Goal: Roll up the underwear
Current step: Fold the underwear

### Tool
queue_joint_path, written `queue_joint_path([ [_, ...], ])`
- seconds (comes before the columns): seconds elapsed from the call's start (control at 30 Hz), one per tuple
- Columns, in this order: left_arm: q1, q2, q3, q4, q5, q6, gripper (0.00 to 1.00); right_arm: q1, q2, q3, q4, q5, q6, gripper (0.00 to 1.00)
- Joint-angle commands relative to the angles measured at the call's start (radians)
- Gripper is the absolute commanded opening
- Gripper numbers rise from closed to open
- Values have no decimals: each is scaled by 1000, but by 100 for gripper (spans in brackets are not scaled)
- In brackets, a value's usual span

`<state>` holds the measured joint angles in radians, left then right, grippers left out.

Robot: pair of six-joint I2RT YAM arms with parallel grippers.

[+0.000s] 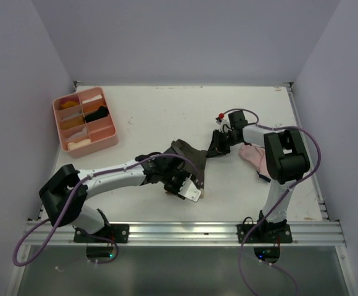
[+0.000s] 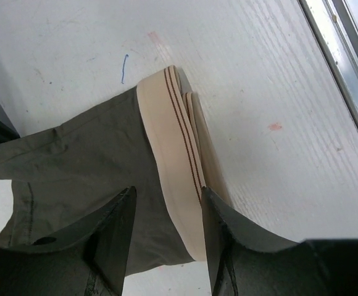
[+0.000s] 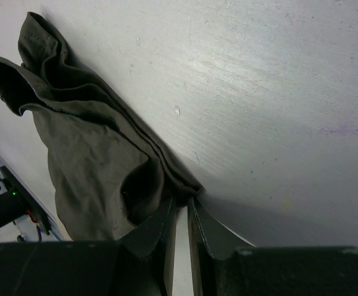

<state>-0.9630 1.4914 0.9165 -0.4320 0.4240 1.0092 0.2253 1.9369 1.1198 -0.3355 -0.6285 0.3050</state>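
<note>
**Left gripper** [image 2: 166, 192]: jaws stand roughly half open, straddling the cream, dark-striped elastic waistband [image 2: 174, 142] of the dark olive-brown cloth underwear [image 2: 74, 154], which lies on the white bench [image 2: 259, 74]. The band runs between the jaws, but a firm clamp cannot be confirmed. Judged purpose: anchoring the waist end where the roll would start.

**Right gripper** [image 3: 180, 202]: jaws nearly closed, pinching the garment's other end at their tips, apparently to keep the cloth stretched.

The pale pink cloth underwear [image 1: 252, 154] lies to the right of the right jaws, under that arm, ungripped.
</note>
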Motion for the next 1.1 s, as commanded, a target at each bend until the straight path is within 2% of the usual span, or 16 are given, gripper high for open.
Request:
queue_joint_path([
  [0.0,-8,-3,-25,-39,-36,46,50,14,17,11,10,53,-6,18],
  [0.1,-9,-25,-62,-5,-91,28,54,20,24,12,3,78,-14,18],
  [0.4,-55,-37,-125,167,-278,-66,53,28,25,21,-17,130,-18,18],
  [0.5,-62,-33,-134,200,-309,-90,47,37,28,26,-22,144,-27,18],
  [0.7,-65,-36,-140,213,-343,-103,27,42,40,43,-42,179,-44,18],
  [0.73,-65,-42,-148,211,-341,-103,21,43,40,47,-45,187,-46,18],
  [0.83,-65,-57,-163,197,-334,-107,13,43,43,54,-51,197,-53,18],
  [1.07,-65,-74,-202,177,-352,-112,2,43,56,64,-65,213,-60,17],
])
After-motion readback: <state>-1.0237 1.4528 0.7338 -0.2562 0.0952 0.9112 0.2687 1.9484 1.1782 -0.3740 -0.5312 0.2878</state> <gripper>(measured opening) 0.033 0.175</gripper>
